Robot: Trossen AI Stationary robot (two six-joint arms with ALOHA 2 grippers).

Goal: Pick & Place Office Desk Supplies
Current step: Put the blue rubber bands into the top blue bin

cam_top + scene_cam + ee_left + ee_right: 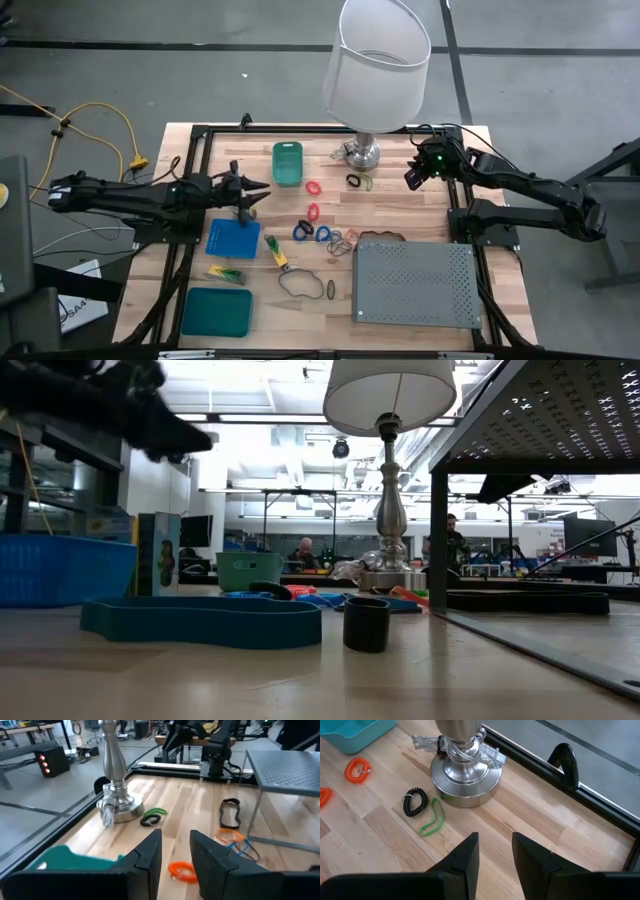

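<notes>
The office desk supplies lie scattered mid-table: red coils [314, 187] [313, 211], a black coil with a green band [358, 181], blue loops [303, 231], dark loops [340, 245], a tan-and-black loop [295, 283] and yellow-green blocks [225, 272] [277, 250]. My left gripper [258, 189] hovers open at the table's left, pointing right, an orange coil [181, 870] ahead of it. My right gripper [412, 176] hangs open at the far right, slanting down near the lamp base [465, 780], with the black coil [415, 801] and green band [434, 820] ahead of it. Both hold nothing.
A white-shaded lamp [375, 60] stands at the far middle on a chrome base [362, 155]. A green bin [287, 162] sits far left of it. A blue basket and teal tray [217, 312] lie near left. A grey perforated stand [415, 283] fills the near right.
</notes>
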